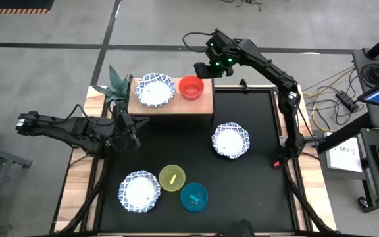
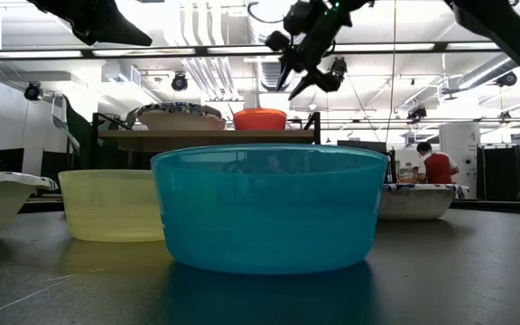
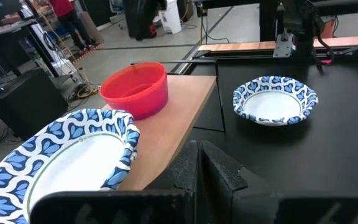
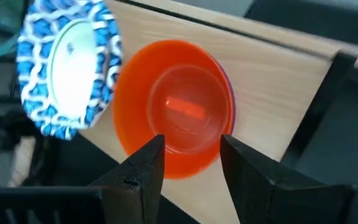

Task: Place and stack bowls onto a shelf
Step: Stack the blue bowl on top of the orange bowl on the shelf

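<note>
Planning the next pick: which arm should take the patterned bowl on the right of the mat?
Right, probably. The right gripper hangs open above the red bowl on the shelf, on the patterned bowl's side. The left gripper sits shut across the mat.

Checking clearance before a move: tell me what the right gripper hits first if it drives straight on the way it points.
Likely the red bowl on the shelf: the open right gripper points straight into it.
</note>
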`<state>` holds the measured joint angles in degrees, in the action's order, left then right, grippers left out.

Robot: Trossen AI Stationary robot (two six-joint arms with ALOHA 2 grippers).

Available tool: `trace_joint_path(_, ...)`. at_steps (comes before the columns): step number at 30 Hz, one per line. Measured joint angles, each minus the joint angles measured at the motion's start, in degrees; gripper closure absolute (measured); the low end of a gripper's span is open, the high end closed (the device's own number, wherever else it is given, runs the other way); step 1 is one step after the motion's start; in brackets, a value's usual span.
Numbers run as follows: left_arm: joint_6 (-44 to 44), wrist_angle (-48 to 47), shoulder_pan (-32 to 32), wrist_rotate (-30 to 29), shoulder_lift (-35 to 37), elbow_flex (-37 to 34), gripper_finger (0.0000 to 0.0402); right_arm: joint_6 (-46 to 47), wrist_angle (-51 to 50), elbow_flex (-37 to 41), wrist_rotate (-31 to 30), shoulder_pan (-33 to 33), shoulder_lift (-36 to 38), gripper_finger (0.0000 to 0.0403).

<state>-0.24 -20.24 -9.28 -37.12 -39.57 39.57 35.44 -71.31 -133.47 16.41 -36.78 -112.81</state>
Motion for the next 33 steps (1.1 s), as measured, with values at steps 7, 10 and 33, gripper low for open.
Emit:
trace_joint_path(7, -0.1, 0.0, 0.0, 0.1, -0.9, 0.0, 0.0402, -19.4, 0.0, 3.7, -16.4, 11.4, 6.9, 0.0274)
trace_joint_path(10, -0.8, 0.1, 0.0, 0.1, -1.9, 0.0, 0.0402, -22.1, 4.3, 9.9, -17.5, 17.4, 10.6, 0.0282)
trace_joint_path(33, -3.8, 6.8, 0.0, 1.2, -7.4, 0.5, 0.0402, -29.1, 76.7, 82.6, -18.1, 42.3, 45.6, 0.0323)
